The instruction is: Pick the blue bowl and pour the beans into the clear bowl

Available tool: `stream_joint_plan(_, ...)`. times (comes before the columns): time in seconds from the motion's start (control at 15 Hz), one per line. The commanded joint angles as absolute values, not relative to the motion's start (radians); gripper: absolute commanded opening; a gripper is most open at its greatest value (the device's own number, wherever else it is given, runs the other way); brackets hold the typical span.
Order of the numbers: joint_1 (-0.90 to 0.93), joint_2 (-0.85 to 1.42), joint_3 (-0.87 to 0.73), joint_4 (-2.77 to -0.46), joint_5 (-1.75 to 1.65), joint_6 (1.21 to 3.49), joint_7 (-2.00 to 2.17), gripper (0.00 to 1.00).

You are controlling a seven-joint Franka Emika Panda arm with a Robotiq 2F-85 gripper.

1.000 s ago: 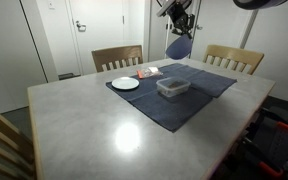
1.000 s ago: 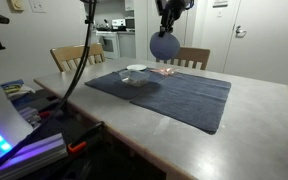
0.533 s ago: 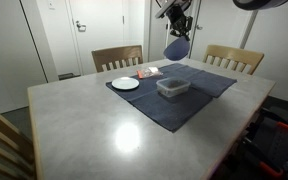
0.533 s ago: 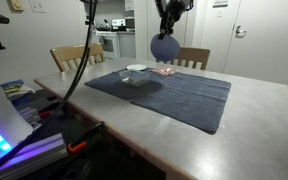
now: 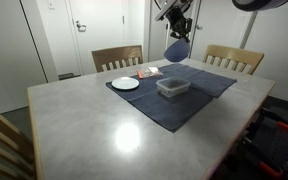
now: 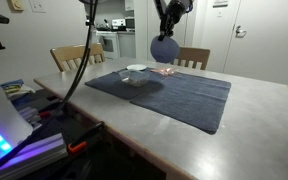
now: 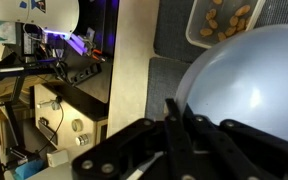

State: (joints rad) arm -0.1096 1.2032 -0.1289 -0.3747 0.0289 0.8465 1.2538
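A wide grey table (image 5: 84,120) carries a dark mat (image 5: 179,108). High above the mat's far side, the gripper (image 5: 176,28) is clamped on the rim of the blue bowl (image 5: 177,49). The bowl hangs tipped in the air, well clear of the cloth. The clear bowl (image 5: 172,87) sits on the mat below it and nearer the camera, with a white plate (image 5: 125,83) near it on the mat. In the wrist view the blue bowl fills the right half, and tan beans (image 7: 227,17) lie in the clear bowl at the top edge.

The pour looks done, and the blue bowl is coming down toward the mat. To set it down well, the blue bowl should go onto a free part of the mat. It should come lower slowly, without knocking the clear bowl. A rim grip on a smooth bowl could slip, so the hold needs to stay firm.

Whether beans remain in the blue bowl cannot be told from these views. In the wrist view the clear bowl is cut off by the frame and partly covered by the blue bowl. The fingertips are dark and blurred where they meet the rim. A small reddish object (image 5: 149,72) beyond the plate is too small to name.
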Motion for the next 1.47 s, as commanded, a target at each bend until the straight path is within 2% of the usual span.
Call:
stream_joint_plan(0.0,-0.138,1.237,-0.101,-0.368,0.063,0.878,1.317,0.01)
stream_joint_plan(0.47,-0.212,1.269,-0.094,-0.332,0.105,0.889,1.448,0.01)
stream_joint_plan(0.67,-0.242,1.225,-0.085,-0.388,0.107,0.945,1.521,0.01)
stream_joint_plan(1.4,-0.239,1.306,-0.078,-0.363,0.096,1.104,1.75,0.01)
